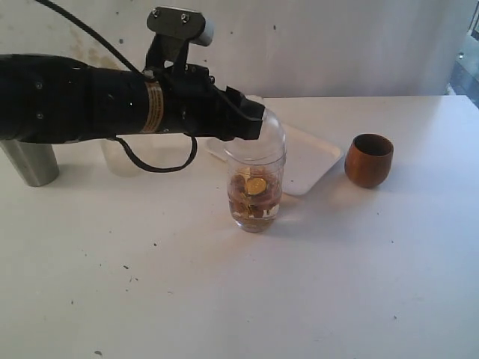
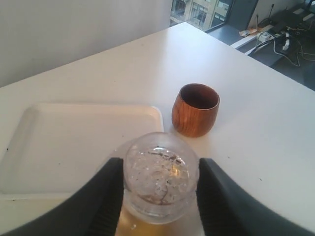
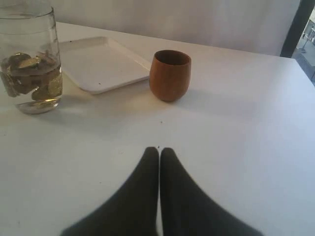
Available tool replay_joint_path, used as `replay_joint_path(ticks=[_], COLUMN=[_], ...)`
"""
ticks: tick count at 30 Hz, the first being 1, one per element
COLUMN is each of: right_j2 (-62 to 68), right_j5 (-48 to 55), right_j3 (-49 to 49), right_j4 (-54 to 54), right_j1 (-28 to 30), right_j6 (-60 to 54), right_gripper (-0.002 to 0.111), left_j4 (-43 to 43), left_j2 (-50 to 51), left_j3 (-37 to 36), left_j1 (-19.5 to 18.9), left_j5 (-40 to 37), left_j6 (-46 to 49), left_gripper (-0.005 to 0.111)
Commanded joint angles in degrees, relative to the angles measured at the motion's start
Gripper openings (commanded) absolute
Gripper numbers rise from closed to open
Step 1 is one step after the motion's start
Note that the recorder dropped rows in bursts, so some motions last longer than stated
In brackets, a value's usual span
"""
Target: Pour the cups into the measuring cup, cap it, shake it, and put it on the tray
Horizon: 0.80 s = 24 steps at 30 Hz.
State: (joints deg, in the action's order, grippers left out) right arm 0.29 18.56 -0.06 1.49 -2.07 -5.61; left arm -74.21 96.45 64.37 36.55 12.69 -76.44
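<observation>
- Your left gripper (image 1: 251,123) is clamped on the clear domed cap (image 1: 273,133) on top of the measuring cup (image 1: 256,191). In the left wrist view its fingers (image 2: 110,196) press against the cap's two sides.
- The measuring cup stands on the table (image 1: 224,299) and holds gold and brown pieces in a little liquid.
- In the exterior view the tray (image 1: 314,161) lies just behind the measuring cup at 1 o'clock. The wooden cup (image 1: 369,159) is at 3 o'clock and the steel cup (image 1: 34,161) is well apart at 9 o'clock.
- The wooden cup looks empty, but you cannot see inside the steel cup. Pouring looks done to me, so capping is the step in hand, and it is at or near its end.
- Your right gripper (image 3: 159,153) has its fingers together and holds nothing. It sits well above bare table, facing the wooden cup.
- The shake comes next, and it calls for a firmly seated cap. Your hold looks to be on the cap alone, so lifting by it may pull the cap free or let the contents spill.
- Press the cap home first, then consider gripping lower on the body or steadying it with the right gripper. After the shake, the set-down spot is close by at 1 o'clock.
</observation>
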Motion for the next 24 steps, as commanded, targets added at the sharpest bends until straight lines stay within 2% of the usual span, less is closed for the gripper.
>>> replay_joint_path(ticks=[1, 7, 13, 24], right_j2=[-0.29, -0.29, -0.29, -0.29], right_j5=[-0.54, -0.54, -0.54, -0.54], right_j3=[0.06, 0.06, 0.06, 0.06], right_j4=[0.18, 0.18, 0.18, 0.18], right_j1=[-0.14, -0.14, -0.14, -0.14], right_j6=[0.01, 0.01, 0.01, 0.01], right_gripper=[0.001, 0.001, 0.001, 0.001], left_j4=[-0.38, -0.38, -0.38, -0.38], left_j2=[0.85, 0.97, 0.97, 2.75], left_j3=[0.29, 0.82, 3.10, 3.06], left_j1=[0.28, 0.28, 0.28, 0.18], left_j5=[-0.26, -0.71, -0.55, -0.27], left_j6=[1.88, 4.73, 4.73, 3.39], left_gripper=[0.000, 0.000, 0.000, 0.000])
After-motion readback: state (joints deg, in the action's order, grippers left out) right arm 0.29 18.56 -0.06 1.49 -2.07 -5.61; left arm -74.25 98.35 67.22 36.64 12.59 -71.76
